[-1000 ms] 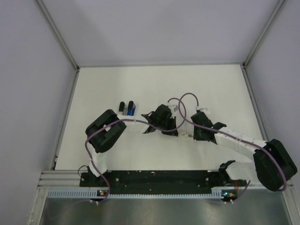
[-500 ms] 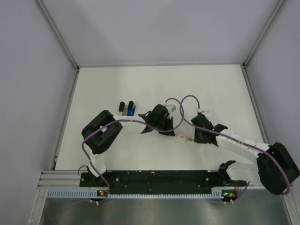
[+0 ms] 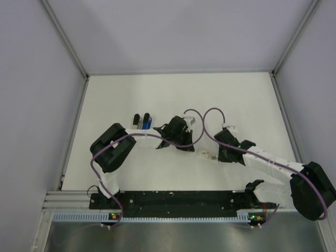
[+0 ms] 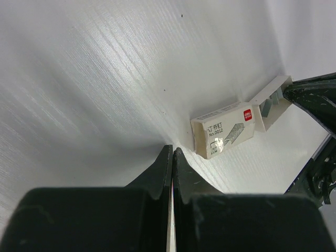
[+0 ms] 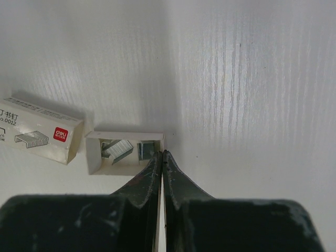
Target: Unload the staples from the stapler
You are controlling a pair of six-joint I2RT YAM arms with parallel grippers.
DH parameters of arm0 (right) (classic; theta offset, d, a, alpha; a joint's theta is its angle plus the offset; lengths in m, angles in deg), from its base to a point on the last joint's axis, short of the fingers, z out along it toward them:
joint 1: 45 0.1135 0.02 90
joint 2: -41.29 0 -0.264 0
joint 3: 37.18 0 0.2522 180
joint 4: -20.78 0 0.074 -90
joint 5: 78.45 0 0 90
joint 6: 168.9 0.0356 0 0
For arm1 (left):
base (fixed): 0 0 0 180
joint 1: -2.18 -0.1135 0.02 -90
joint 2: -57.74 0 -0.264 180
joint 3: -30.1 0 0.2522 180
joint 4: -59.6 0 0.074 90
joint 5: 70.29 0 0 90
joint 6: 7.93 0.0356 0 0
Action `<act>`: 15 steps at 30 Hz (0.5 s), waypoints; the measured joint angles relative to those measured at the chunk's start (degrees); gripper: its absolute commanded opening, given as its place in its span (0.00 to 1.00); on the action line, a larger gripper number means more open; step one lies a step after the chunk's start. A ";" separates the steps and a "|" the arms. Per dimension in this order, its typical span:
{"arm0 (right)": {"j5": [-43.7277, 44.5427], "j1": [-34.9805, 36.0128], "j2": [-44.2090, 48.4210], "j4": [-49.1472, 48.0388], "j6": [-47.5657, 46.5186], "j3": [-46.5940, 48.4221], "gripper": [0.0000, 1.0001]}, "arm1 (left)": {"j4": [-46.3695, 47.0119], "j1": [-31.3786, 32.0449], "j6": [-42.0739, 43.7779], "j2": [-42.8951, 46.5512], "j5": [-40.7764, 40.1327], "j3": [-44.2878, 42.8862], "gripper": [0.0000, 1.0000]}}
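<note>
The stapler [image 3: 142, 121], black and blue, lies on the white table left of both grippers. A small open cardboard tray [image 5: 123, 152] holds grey staple strips [image 5: 119, 148]. Its printed sleeve [image 5: 39, 137] lies just to its left. My right gripper [image 5: 161, 154] is shut on the tray's right end. My left gripper [image 4: 171, 150] is shut and empty on the table, a short way from the sleeve [image 4: 226, 128] and tray [image 4: 270, 102]. In the top view the box [image 3: 203, 154] sits between the left gripper [image 3: 186, 147] and the right gripper [image 3: 214, 154].
Purple cables [image 3: 202, 123] loop above both wrists. Grey walls with metal rails [image 3: 73, 58] close in the table at the left, right and back. The arms' base rail [image 3: 173, 199] runs along the near edge.
The right arm has drawn its elbow down and its gripper has shifted slightly nearer, with the box moving a little with it. The left wrist has shifted slightly left.
</note>
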 measured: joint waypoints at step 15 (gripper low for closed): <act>2.25 2.60 0.57 1.44 2.99 0.09 0.00 | 0.35 1.14 -3.32 0.11 0.00 0.44 0.00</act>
